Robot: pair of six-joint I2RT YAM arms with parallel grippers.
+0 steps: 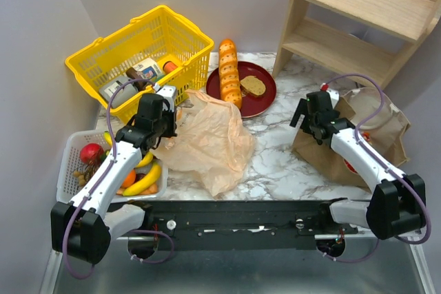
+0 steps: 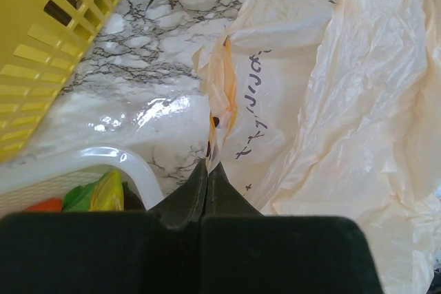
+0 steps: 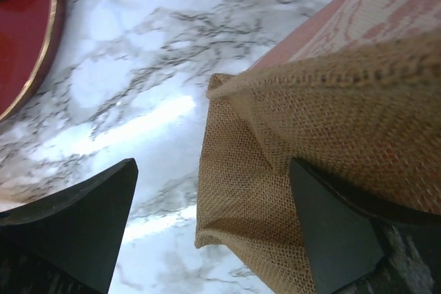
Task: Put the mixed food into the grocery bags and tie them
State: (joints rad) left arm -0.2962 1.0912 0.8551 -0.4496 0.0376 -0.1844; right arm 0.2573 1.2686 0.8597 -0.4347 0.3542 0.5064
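The tan plastic grocery bag (image 1: 210, 139) lies crumpled mid-table, and my left gripper (image 1: 171, 129) is shut on its left edge. In the left wrist view the gripper (image 2: 207, 166) pinches a thin fold of the printed bag (image 2: 331, 101). The brown grocery bag (image 1: 362, 132) lies at the right. My right gripper (image 1: 308, 123) is open at its left corner; in the right wrist view the gripper (image 3: 213, 170) has the bag's woven-looking corner (image 3: 275, 170) between its fingers. Bananas (image 1: 148, 180), a red fruit (image 1: 91, 152) and an orange (image 1: 129, 178) lie in the white tray (image 1: 72, 146). A brown slice of bread (image 1: 253, 85) rests on the red plate (image 1: 265, 101).
A yellow basket (image 1: 186, 36) with boxed goods stands at the back left, close to my left gripper. The long orange-brown loaf (image 1: 229, 74) lies across the red plate. A wooden shelf (image 1: 358, 18) stands at the back right. The tray's white rim (image 2: 110, 160) sits just left of my left fingers.
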